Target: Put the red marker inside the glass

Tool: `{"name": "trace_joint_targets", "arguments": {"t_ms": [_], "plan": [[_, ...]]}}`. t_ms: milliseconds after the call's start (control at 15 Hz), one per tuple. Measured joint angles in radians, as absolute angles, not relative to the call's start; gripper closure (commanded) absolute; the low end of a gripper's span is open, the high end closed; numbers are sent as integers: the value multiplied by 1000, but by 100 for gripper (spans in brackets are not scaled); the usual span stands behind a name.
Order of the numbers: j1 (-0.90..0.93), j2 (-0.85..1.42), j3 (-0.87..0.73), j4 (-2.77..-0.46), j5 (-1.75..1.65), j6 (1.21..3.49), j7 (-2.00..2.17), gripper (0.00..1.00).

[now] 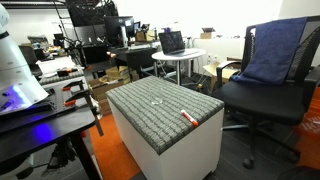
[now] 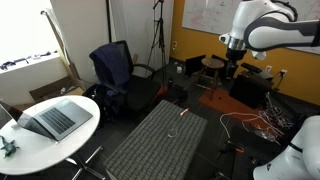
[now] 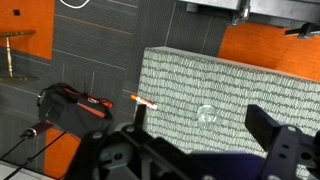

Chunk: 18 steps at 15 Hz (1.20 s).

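Observation:
The red marker (image 3: 145,101) lies near one edge of the grey woven top of a white box (image 3: 240,85); it also shows in both exterior views (image 1: 188,118) (image 2: 183,112). The glass (image 3: 207,114) stands upright near the middle of that top, only a faint round rim (image 1: 155,100). My gripper (image 3: 200,118) hangs open and empty high above the box, nothing between its dark fingers (image 3: 268,126). In an exterior view the gripper (image 2: 231,70) is up at the far side, well off the marker.
An office chair with a blue cloth (image 1: 272,55) stands beside the box. A round white table with a laptop (image 2: 55,120) is close by. Cables lie on the orange floor, and a red-handled clamp is on the edge of my dark table.

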<state>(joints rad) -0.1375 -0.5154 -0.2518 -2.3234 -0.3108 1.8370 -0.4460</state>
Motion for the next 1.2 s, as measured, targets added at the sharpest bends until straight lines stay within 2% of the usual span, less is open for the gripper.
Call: {"name": "trace_joint_targets", "arguments": {"t_ms": [600, 1200], "plan": [[-140, -449, -265, -2310, -449, 1979, -485, 0], [-145, -268, -341, -2178, -454, 2028, -889, 0]]}}
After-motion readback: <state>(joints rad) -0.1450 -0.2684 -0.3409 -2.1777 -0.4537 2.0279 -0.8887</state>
